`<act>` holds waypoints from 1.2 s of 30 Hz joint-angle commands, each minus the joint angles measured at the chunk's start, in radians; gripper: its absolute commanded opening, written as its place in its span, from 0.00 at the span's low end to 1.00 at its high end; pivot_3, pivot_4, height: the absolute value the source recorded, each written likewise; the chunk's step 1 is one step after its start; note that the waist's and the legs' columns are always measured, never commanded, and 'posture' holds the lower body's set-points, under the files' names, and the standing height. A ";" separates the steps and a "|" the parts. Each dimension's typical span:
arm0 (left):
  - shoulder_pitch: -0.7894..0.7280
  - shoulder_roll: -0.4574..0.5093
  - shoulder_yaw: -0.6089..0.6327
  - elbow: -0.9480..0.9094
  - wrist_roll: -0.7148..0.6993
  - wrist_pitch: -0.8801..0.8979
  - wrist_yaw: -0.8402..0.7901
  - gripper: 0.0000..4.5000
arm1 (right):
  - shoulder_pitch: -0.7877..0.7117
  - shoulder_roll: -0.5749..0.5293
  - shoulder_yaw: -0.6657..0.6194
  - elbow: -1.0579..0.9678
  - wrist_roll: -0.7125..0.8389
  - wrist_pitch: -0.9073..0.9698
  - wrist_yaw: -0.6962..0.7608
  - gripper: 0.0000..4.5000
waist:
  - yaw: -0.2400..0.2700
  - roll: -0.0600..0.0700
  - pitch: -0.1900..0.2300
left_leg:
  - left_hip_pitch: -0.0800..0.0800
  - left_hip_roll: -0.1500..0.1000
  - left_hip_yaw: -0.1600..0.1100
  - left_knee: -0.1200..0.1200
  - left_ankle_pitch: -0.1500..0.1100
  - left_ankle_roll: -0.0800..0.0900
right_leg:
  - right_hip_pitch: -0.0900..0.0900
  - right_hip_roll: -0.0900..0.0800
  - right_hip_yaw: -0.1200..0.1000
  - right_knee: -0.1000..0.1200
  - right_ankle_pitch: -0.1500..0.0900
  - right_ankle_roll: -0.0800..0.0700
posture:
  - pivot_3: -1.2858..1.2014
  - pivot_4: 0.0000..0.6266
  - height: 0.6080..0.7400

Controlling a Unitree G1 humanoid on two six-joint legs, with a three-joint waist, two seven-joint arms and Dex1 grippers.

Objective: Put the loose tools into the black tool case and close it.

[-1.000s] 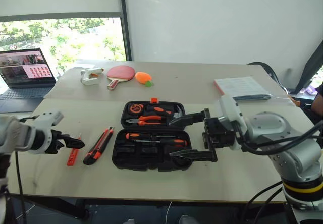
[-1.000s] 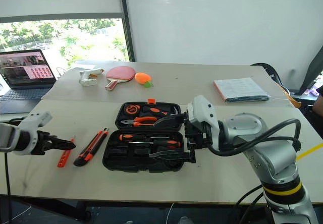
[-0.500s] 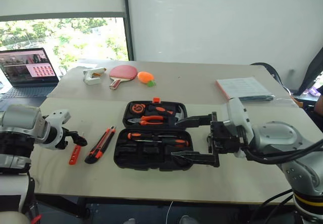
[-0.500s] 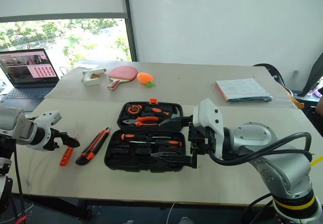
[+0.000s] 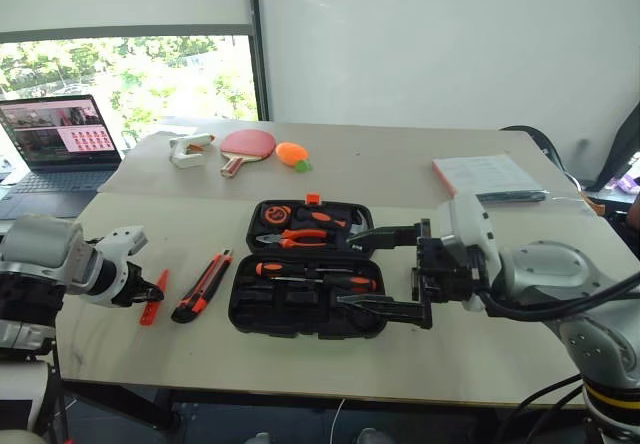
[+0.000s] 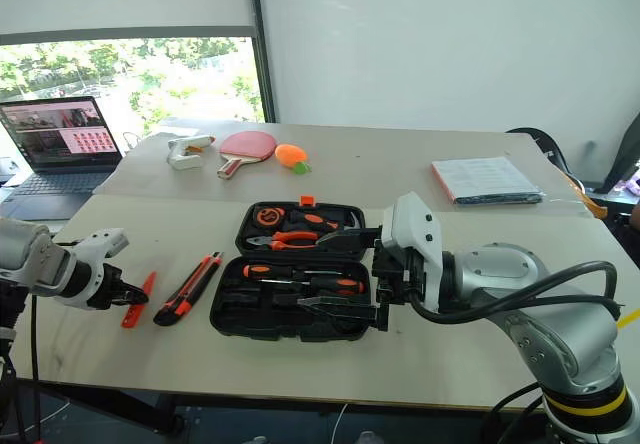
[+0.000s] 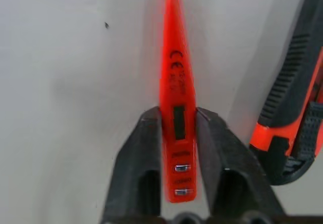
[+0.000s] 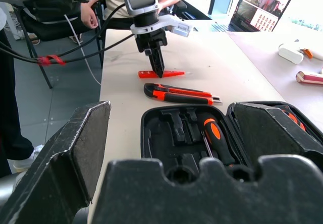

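Your left gripper (image 7: 177, 133) has its two fingers pressed on either side of the small flat orange tool (image 7: 176, 93), which looks as if it is lying flat on the table (image 5: 150, 364), though lift-off is hard to judge. Its long axis runs straight out along the fingers. The open black tool case (image 5: 305, 294) lies to its right, past the utility knife (image 5: 201, 286). Your right gripper (image 5: 385, 269) hovers spread wide above the case.

Office or lab room: plain white wall (image 5: 420, 44), large window (image 5: 130, 74) with roller blind, pale bench (image 5: 400, 179) carrying open laptop (image 5: 62, 144) and papers (image 5: 485, 176).
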 commanded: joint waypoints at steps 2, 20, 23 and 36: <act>0.017 -0.042 -0.015 0.049 0.020 0.033 0.022 0.10 | -0.005 -0.015 -0.020 -0.013 0.009 -0.020 0.000 1.00 | 0.002 0.002 -0.001 | 0.000 0.000 0.000 0.001 0.000 0.000 | 0.001 0.000 0.000 0.000 0.000 0.000 | 0.52 0.24 0.98; -0.278 -0.083 -0.243 0.196 0.272 -0.926 -0.654 0.09 | 0.274 -0.201 -0.206 -0.085 0.102 0.034 -0.018 1.00 | 0.018 -0.001 0.000 | -0.001 0.001 -0.002 0.002 0.000 0.001 | 0.009 0.000 -0.007 -0.010 0.000 0.001 | 0.52 0.24 0.98; -0.322 -0.128 -0.286 0.161 0.300 -1.048 -0.805 0.09 | 0.292 -0.201 -0.214 -0.098 0.105 0.035 -0.044 1.00 | 0.018 -0.001 0.001 | -0.002 0.001 -0.003 0.003 -0.001 0.003 | 0.009 0.000 -0.007 -0.012 0.001 0.002 | 0.52 0.24 0.98; -0.325 -0.268 -0.453 0.162 0.483 -1.293 -0.968 0.09 | 0.384 -0.188 -0.243 -0.180 0.155 0.036 -0.175 1.00 | -0.001 -0.001 0.001 | -0.004 0.001 -0.004 0.003 -0.001 0.003 | 0.008 0.000 -0.007 -0.011 0.001 0.002 | 0.52 0.24 0.98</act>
